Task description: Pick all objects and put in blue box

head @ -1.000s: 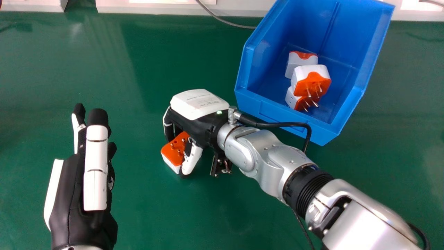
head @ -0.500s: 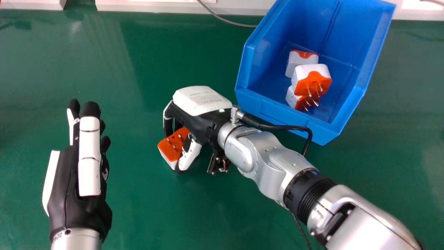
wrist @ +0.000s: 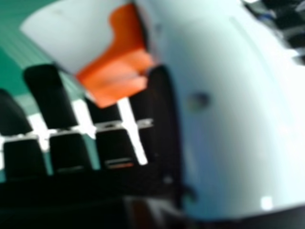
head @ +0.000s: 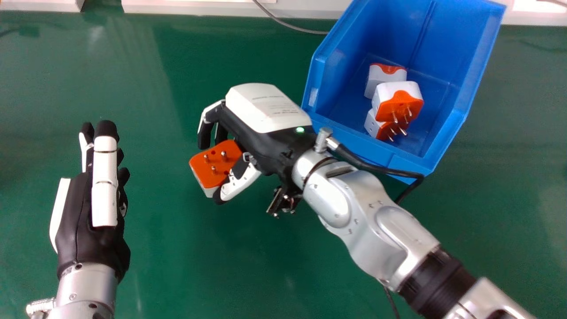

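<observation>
My right hand (head: 261, 128) is in the middle of the head view, curled round an orange and white plug adapter (head: 216, 163) whose pins face up. In the right hand view the adapter (wrist: 114, 57) sits between the thumb and fingers of my right hand (wrist: 57, 109). To the right and farther back stands the blue box (head: 363, 141), holding a white and orange adapter (head: 384, 79) at the back, another (head: 396, 102) in front of it and a third (head: 376, 125) partly beneath. My left hand (head: 91, 190) is at the left, its fingers straight, holding nothing.
The green table (head: 212, 266) extends around both arms. A grey cable (head: 292, 27) runs along its far edge toward the blue box, in front of a pale ledge (head: 190, 8). The right forearm crosses the lower right, close to the box's near corner.
My right hand has risen with the adapter in its grasp, its wrist now overlapping the box's near edge. My left hand has shifted slightly left and forward.
</observation>
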### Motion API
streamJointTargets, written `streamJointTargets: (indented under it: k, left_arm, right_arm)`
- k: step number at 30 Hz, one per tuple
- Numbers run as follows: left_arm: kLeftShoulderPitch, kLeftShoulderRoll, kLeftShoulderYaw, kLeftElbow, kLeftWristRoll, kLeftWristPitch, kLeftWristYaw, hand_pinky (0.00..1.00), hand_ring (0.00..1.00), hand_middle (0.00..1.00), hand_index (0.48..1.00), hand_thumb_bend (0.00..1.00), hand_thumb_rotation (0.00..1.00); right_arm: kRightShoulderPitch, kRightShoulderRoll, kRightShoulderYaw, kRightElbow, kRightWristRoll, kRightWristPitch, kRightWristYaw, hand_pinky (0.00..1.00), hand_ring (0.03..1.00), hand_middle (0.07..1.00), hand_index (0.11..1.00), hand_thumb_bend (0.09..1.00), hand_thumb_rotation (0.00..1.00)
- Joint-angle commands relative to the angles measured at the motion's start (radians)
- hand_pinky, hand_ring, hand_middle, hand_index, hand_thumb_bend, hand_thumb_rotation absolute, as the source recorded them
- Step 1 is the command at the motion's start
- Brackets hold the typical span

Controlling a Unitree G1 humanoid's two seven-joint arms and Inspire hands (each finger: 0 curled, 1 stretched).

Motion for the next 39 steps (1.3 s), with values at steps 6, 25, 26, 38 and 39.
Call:
streamJointTargets:
  k: [6,25,26,38,39]
  left_arm:
    - [-0.047,0.023,0.034,0.061,-0.014,-0.044,-0.025,1.0,1.0,1.0,1.0,0.56,0.99]
    - [-0.064,0.05,0.058,0.126,-0.022,-0.085,-0.055,1.0,1.0,1.0,1.0,0.51,1.0]
    - [-0.065,0.051,0.061,0.128,-0.026,-0.085,-0.058,1.0,1.0,1.0,1.0,0.51,1.0]
    - [-0.082,0.061,0.09,0.154,-0.065,-0.08,-0.085,1.0,1.0,1.0,1.0,0.5,1.0]
    - [-0.082,0.062,0.091,0.155,-0.066,-0.082,-0.088,1.0,1.0,1.0,1.0,0.5,1.0]
  right_arm:
    - [0.085,-0.069,-0.092,-0.275,-0.008,0.02,0.024,0.22,0.359,0.476,0.55,0.501,0.0]
    - [0.202,-0.149,-0.245,-0.562,-0.058,0.15,0.072,0.18,0.336,0.458,0.558,0.493,0.0]
    - [0.203,-0.151,-0.252,-0.569,-0.065,0.162,0.075,0.17,0.332,0.454,0.557,0.492,0.0]
    - [0.17,-0.239,-0.399,-0.562,-0.075,0.198,0.051,0.2,0.28,0.435,0.516,0.506,0.0]
    - [0.166,-0.246,-0.407,-0.554,-0.078,0.203,0.048,0.21,0.279,0.454,0.501,0.509,0.0]
